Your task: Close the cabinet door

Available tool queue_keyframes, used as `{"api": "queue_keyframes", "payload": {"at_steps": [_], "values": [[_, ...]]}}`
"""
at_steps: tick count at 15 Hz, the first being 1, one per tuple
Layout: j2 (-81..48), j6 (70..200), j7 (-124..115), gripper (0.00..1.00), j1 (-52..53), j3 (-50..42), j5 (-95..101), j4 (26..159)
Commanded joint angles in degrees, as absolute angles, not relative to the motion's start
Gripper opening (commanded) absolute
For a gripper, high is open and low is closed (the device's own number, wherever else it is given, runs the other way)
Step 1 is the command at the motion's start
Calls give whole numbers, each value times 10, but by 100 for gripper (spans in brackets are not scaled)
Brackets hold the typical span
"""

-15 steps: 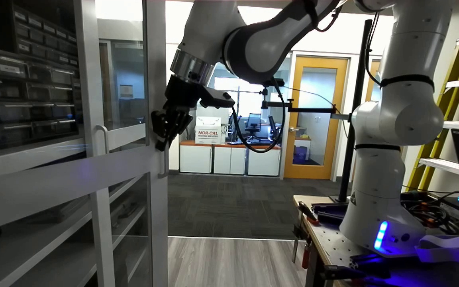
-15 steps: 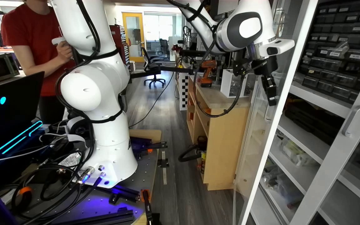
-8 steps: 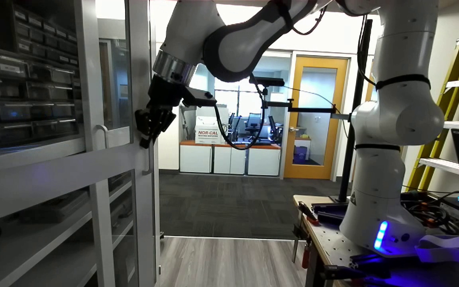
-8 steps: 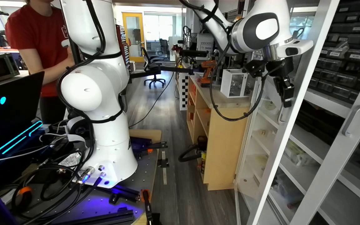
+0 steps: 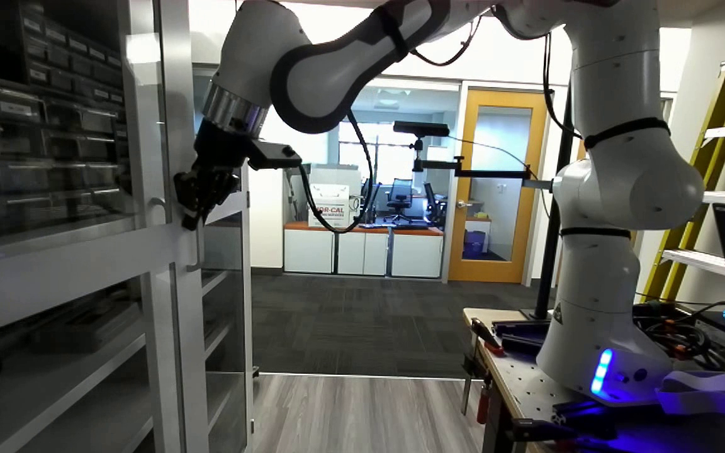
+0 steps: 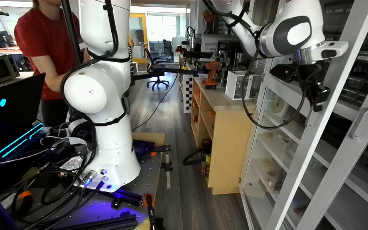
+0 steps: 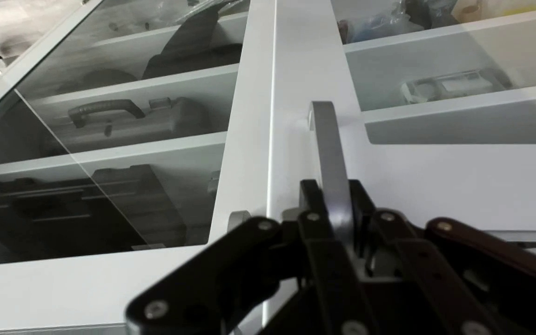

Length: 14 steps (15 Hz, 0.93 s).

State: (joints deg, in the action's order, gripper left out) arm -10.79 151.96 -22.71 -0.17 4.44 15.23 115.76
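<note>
The white-framed glass cabinet door [image 5: 177,94] shows in both exterior views [image 6: 302,172] and on the right of the wrist view [image 7: 298,60]. It stands partly open, its free edge out from the cabinet front. My gripper [image 7: 333,188] is closed round the door's grey vertical handle [image 7: 326,125], with one finger on each side. The handle's lower end is hidden by the gripper. In the exterior views the gripper [image 5: 191,217] is at the free edge by the mid rail, and its fingertips [image 6: 318,107] point down at the handle.
The neighbouring cabinet door [image 6: 334,188] has its own handle [image 6: 361,123]. Shelves behind hold drawer units and cases. A wooden bench [image 6: 232,150] with an orange drill [image 6: 212,75] stands beside the cabinet. A person in red [image 6: 48,41] stands behind the arm.
My gripper and the cabinet door have moved together toward the cabinet, left in one exterior picture and right in the opposite one. The gap to the cabinet front has narrowed. The hold looks the same.
</note>
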Motion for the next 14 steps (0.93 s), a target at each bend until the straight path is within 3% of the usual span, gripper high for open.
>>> {"api": "queue_keyframes", "payload": {"at_steps": [1,13,14], "values": [[-159,1519,-161,4,19,22,144,1068],[-276,1497,-46,5,22,28,81,906],[-275,1479,-47,37,24,24,79,901]]}}
